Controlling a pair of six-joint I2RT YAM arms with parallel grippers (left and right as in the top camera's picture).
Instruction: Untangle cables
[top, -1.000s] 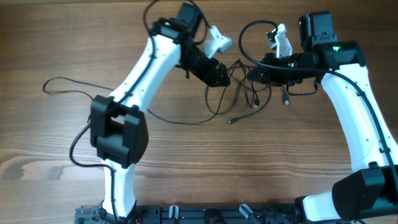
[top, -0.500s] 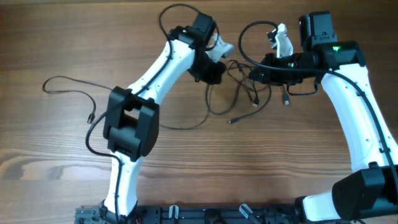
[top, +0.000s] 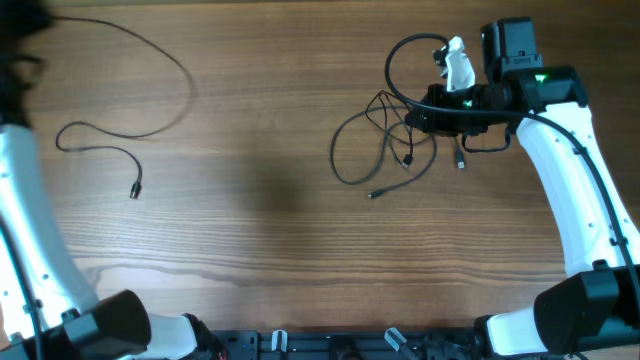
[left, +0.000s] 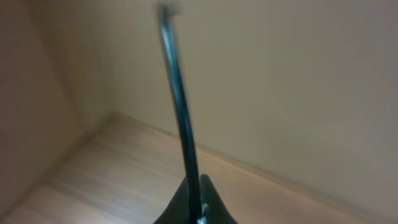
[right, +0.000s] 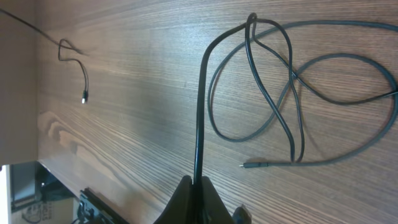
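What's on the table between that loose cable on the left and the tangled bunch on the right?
Nothing: the overhead view shows only bare table between the loose cable and the tangle.

Overhead top-down, wrists close, cables (top: 386, 130) shared

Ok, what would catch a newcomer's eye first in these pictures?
The knot of dark cables right of centre in the overhead view, one strand pinched by the right gripper. Then a single long cable snaking alone across the far left, clamped in the left gripper.
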